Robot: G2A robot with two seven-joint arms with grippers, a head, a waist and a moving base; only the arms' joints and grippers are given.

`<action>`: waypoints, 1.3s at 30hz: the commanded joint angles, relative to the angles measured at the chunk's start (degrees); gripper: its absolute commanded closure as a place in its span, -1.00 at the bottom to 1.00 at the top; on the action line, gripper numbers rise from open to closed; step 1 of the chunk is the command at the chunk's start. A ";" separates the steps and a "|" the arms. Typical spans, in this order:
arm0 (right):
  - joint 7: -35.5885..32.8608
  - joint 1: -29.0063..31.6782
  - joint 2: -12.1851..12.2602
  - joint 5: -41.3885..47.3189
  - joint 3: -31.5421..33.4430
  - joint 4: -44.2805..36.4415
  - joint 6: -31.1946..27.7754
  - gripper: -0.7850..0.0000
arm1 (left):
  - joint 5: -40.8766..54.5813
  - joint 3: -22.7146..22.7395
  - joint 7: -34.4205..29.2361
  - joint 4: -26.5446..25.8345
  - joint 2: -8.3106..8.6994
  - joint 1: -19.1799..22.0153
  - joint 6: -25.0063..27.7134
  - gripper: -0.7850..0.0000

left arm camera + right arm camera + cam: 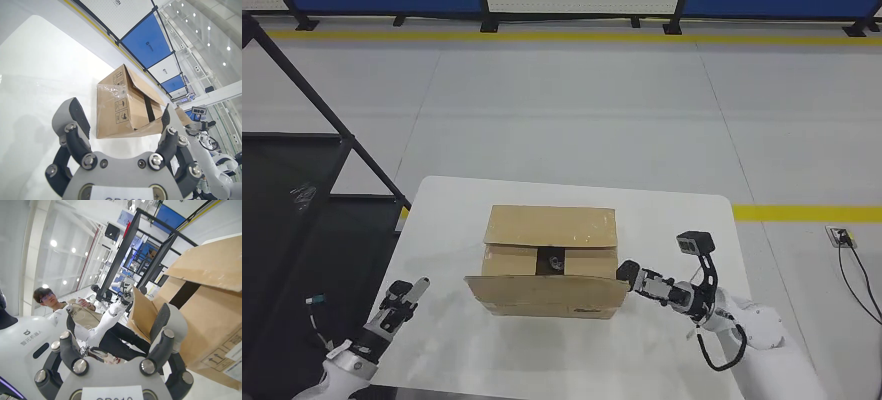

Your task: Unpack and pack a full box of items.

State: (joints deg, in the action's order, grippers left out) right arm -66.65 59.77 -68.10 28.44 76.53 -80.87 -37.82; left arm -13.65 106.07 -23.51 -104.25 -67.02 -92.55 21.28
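Centrally on the white tabletop (672,230), the cardboard box (550,262) lies with its long axis across the robot's front. Its top flaps are ajar and the near flap (542,295) tilts outward. The flap's end is just ahead of the right hand (626,272), whose fingers are apart. The left hand (407,293) is well apart from the box, spread and empty.

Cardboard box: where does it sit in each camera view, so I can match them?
Top view: the cardboard box stands at the middle of the table.
Left wrist view: the box is ahead of the open jaws, apart from them.
Right wrist view: the box is close beside the open jaws.
Shared landmark: the dark gap between its top flaps.
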 commanded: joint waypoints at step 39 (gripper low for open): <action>13.63 -1.80 2.34 -1.25 -6.05 -4.52 13.88 -1.00 | -27.86 -10.42 -3.05 4.93 1.61 1.99 9.00 -1.00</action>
State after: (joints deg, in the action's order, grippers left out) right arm -52.84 57.93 -65.77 27.21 70.48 -85.36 -23.75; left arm -41.50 95.63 -26.54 -99.32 -65.41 -90.56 30.27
